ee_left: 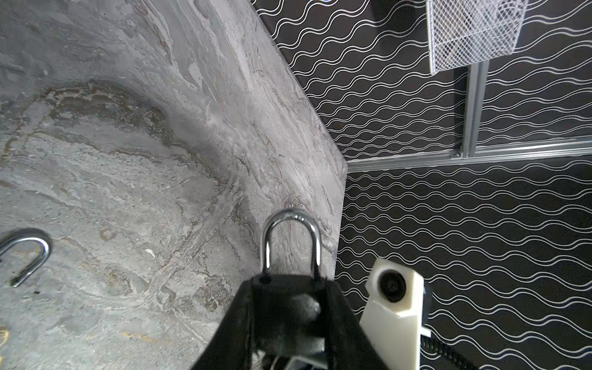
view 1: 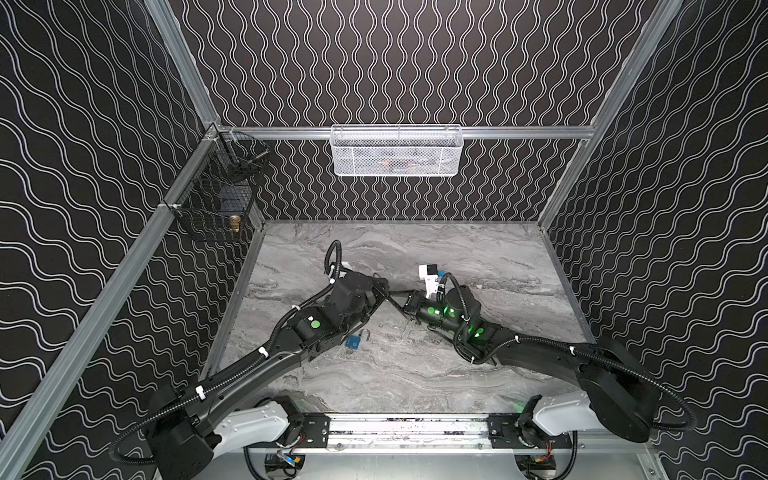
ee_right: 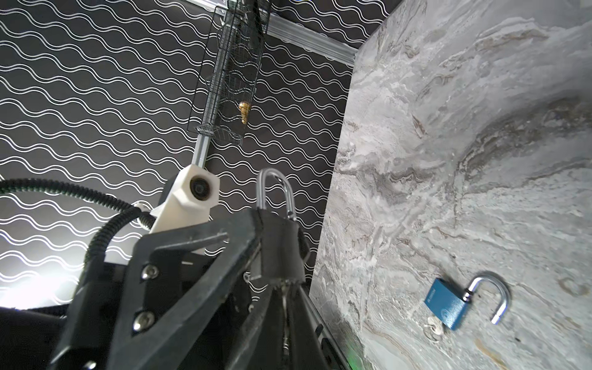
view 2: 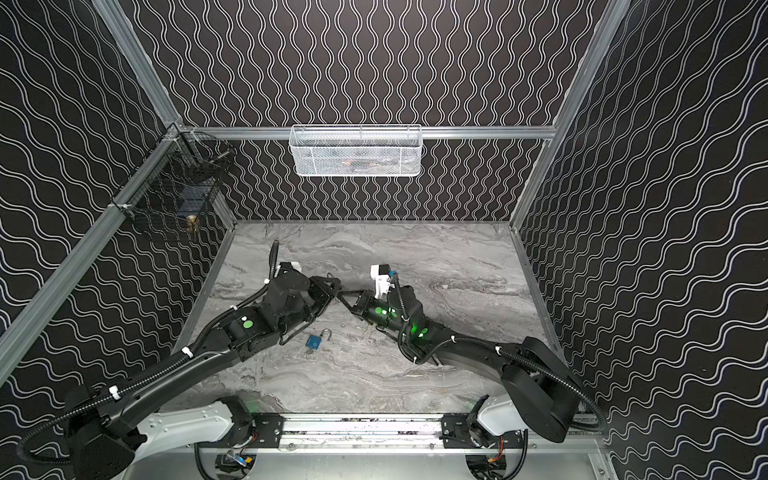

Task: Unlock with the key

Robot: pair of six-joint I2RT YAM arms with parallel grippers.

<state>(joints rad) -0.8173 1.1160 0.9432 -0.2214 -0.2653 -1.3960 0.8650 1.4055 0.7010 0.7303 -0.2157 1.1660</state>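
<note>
The left claw (ee_left: 290, 288) grips a padlock (ee_left: 291, 237) by its body. The silver shackle sticks out past the fingertips, and the dark body itself shows between them. The right claw (ee_right: 284, 290) is pinched tight, its tips right at the lock's end opposite the shackle. A thin metal sliver shows between them, too slight to name.

Behind the left claw, beside its forearm, a blue padlock (ee_right: 447, 306) lies flat on the marble table (view 1: 457, 374) with its shackle swung open. The white print on it is too small to read.

Ahead of both claws the marble runs open to the back wall, where a white mesh basket (view 1: 397, 151) hangs. A black wire basket (view 1: 216, 195) hangs further off, on the left claw's outer side.
</note>
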